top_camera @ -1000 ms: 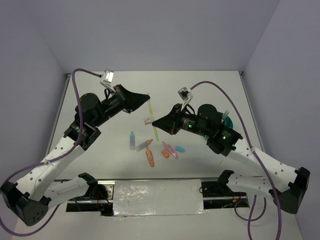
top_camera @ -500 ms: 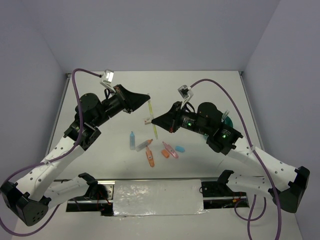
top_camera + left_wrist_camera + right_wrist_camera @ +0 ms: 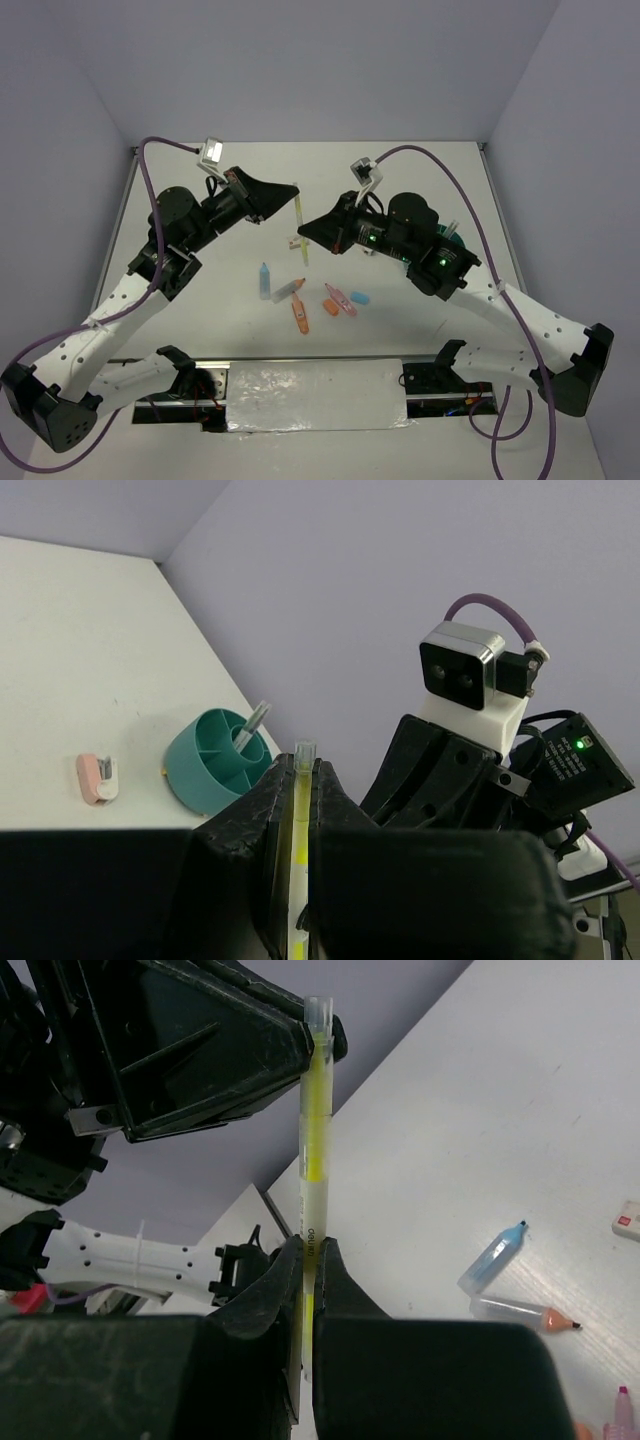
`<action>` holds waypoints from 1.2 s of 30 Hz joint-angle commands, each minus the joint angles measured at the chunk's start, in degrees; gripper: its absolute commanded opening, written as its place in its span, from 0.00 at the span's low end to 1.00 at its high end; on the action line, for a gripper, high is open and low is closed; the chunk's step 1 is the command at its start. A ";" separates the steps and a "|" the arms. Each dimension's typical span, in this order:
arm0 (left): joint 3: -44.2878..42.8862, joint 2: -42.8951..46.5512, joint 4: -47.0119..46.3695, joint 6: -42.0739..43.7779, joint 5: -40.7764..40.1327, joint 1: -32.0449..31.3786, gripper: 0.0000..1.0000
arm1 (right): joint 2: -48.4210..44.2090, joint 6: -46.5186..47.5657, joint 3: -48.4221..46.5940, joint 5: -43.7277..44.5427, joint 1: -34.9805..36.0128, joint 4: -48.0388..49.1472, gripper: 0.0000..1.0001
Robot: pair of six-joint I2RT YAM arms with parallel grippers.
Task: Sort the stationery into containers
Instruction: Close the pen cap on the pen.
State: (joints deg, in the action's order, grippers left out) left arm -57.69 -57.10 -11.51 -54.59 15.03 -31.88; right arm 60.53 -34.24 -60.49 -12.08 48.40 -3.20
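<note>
Claws both pinching the yellow pen [image 3: 314, 1130] mid-air: you have left claw [image 3: 297, 780] on its clear-capped top end and right claw [image 3: 305, 1255] lower on the barrel (pen near upright in both wrist views). On the table [image 3: 230, 310], teal cup [image 3: 205, 765] sits by right arm's elbow, grey pen [image 3: 252, 723] standing inside.

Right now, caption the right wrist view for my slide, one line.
Both the right gripper and left gripper clamp one yellow pen above the table, a blue tube lying on it.
</note>
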 commanded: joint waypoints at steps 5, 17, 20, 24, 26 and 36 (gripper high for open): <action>1.44 1.82 -2.03 -2.45 3.86 -0.20 0.00 | 2.66 4.61 -6.74 4.08 -1.20 8.74 0.00; 2.41 0.15 -0.45 -0.52 11.42 -0.11 0.00 | 6.61 11.38 -15.52 1.88 -3.23 4.53 0.00; 3.11 0.23 -0.10 -0.34 13.36 -0.20 0.00 | 7.40 13.05 -17.64 2.32 -3.84 3.91 0.00; 3.37 1.03 2.10 0.62 14.15 -0.20 0.00 | 8.46 14.11 -20.28 0.48 -5.86 3.64 0.00; 3.99 1.55 2.63 0.71 14.68 -0.38 0.00 | 9.42 14.55 -22.38 0.13 -6.74 2.60 0.00; 2.86 3.58 8.15 3.24 11.79 -1.70 0.00 | 12.33 18.49 -24.88 -4.35 -7.18 1.53 0.00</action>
State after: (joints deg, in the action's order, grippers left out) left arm -54.52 -53.60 -16.64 -53.36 13.69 -30.09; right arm 73.12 -18.98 -81.12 -22.74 44.21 -20.43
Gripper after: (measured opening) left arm 0.176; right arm 0.035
